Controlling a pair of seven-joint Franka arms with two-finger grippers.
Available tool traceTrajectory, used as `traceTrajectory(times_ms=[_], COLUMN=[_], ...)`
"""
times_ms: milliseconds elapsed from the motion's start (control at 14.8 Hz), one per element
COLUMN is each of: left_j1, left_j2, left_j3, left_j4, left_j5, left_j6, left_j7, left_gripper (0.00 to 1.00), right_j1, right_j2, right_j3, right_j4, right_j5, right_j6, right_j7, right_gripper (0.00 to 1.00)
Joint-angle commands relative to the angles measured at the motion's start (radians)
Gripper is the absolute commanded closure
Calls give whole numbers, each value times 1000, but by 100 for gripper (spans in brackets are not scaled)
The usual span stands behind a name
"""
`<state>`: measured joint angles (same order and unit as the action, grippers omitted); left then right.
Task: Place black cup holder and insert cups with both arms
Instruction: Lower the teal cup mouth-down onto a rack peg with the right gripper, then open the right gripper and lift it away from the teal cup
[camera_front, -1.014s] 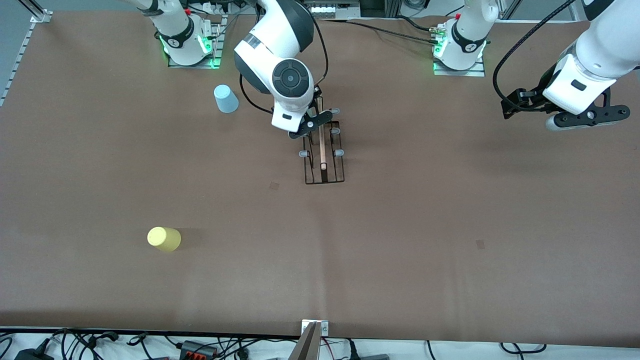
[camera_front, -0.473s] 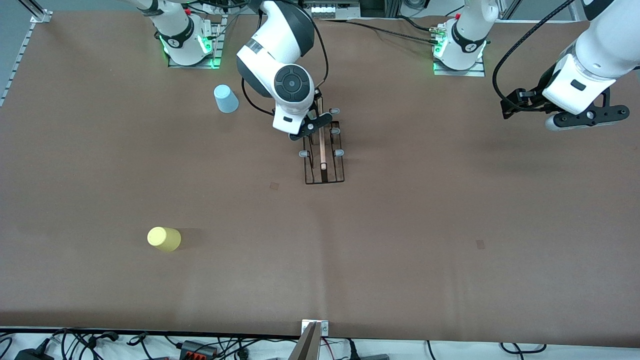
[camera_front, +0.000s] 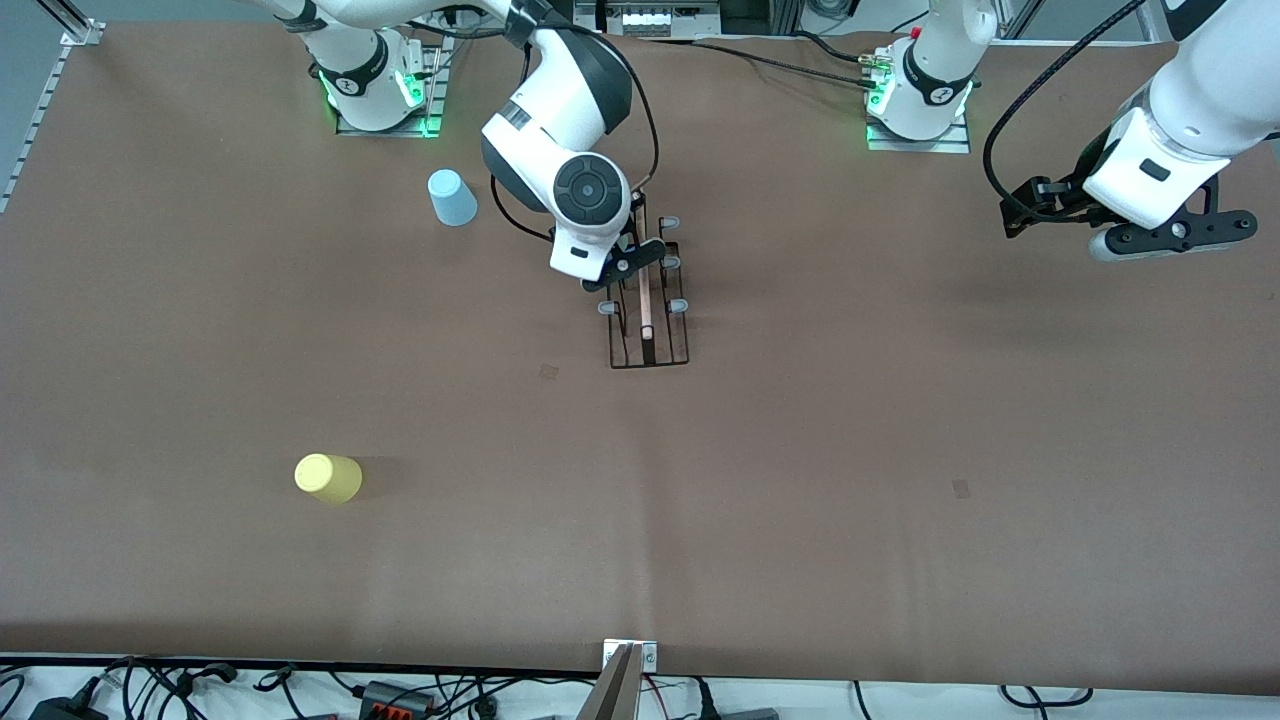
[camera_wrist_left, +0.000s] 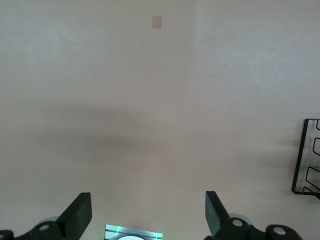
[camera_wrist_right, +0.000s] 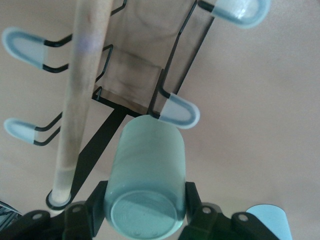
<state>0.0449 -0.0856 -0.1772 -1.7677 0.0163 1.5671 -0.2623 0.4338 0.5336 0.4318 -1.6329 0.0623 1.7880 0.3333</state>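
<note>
The black cup holder (camera_front: 648, 320) stands on the table near the middle, its wooden rod (camera_front: 645, 300) on top. My right gripper (camera_front: 612, 268) is over the holder's end toward the bases, shut on the pale green cup (camera_wrist_right: 146, 175). In the right wrist view my right gripper (camera_wrist_right: 145, 210) holds the cup's mouth over a pale-tipped prong (camera_wrist_right: 176, 111), beside the rod (camera_wrist_right: 80, 100). The arm hides this cup in the front view. My left gripper (camera_front: 1170, 230) waits open and empty over bare table at the left arm's end; it also shows in the left wrist view (camera_wrist_left: 148, 205).
The light blue cup (camera_front: 452, 197) sits on the table toward the right arm's end, farther from the front camera than the holder; it also shows in the right wrist view (camera_wrist_right: 267, 220). The yellow cup (camera_front: 328, 478) sits nearer the front camera. The holder's edge (camera_wrist_left: 307, 160) shows in the left wrist view.
My right gripper has lowered the green cup a little, over a prong. The left arm has barely moved.
</note>
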Motion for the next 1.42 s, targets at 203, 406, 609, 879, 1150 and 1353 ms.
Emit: traceTrajectory(times_ms=[203, 406, 609, 879, 1150, 1353], left_j1=[-5, -5, -2, 0, -2, -2], left_j2=[9, 7, 7, 7, 7, 7], left_j3=[5, 5, 7, 7, 7, 7], left_j4=[24, 24, 22, 22, 22, 22], left_j5=[-18, -18, -18, -24, -24, -24], left_j6=[-12, -12, -13, -15, -15, -15], left_j7=[23, 21, 23, 25, 23, 23], left_gripper=[0, 0, 0, 0, 0, 0], right_j1=[-4, -7, -46, -115, -197, -249], right_j2=[-26, -95, -188, -190, -91, -5], right_j3=[-1, -16, -129, -287, -366, -375], right_j4=[27, 47, 60, 146, 201, 280], right_j5=[2, 1, 1, -6, -21, -70], right_j6=[2, -9, -62, -88, 14, 69], right_j7=[72, 75, 84, 72, 52, 1], right_gripper=[0, 0, 0, 0, 0, 0])
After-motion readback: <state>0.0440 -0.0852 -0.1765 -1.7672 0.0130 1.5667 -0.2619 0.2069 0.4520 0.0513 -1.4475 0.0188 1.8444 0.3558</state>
